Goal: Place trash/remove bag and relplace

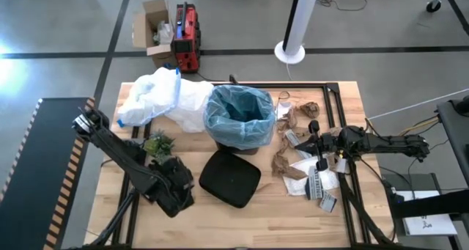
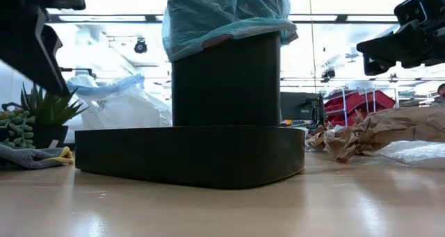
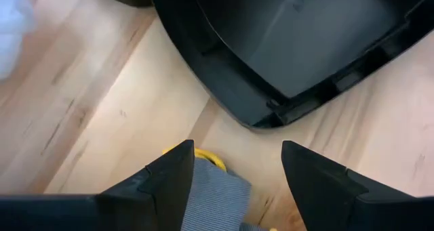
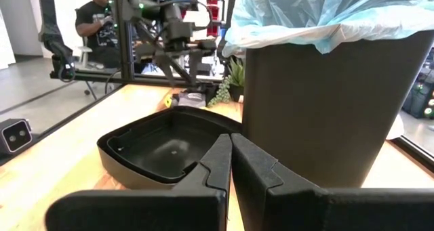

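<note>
The black bin (image 1: 238, 118) stands at the table's middle, lined with the light-blue bag (image 1: 240, 107), whose edge is folded over the rim (image 4: 319, 28). The bin's black lid (image 1: 229, 178) lies hollow side up on the table just in front of it. The trash (image 1: 300, 158), brown paper and printed wrappers, lies to the bin's right. My left gripper (image 3: 234, 170) hangs open at the lid's left corner, above a grey cloth with a yellow edge (image 3: 211, 190). My right gripper (image 4: 230, 156) is shut, level, above the trash and pointing at the bin.
A white plastic bag (image 1: 157, 100) lies at the far left. A small potted plant (image 1: 157, 144) stands between it and my left arm. In the right wrist view a person (image 4: 98, 21) sits beyond the table. Bare wood lies along the near edge (image 1: 249, 224).
</note>
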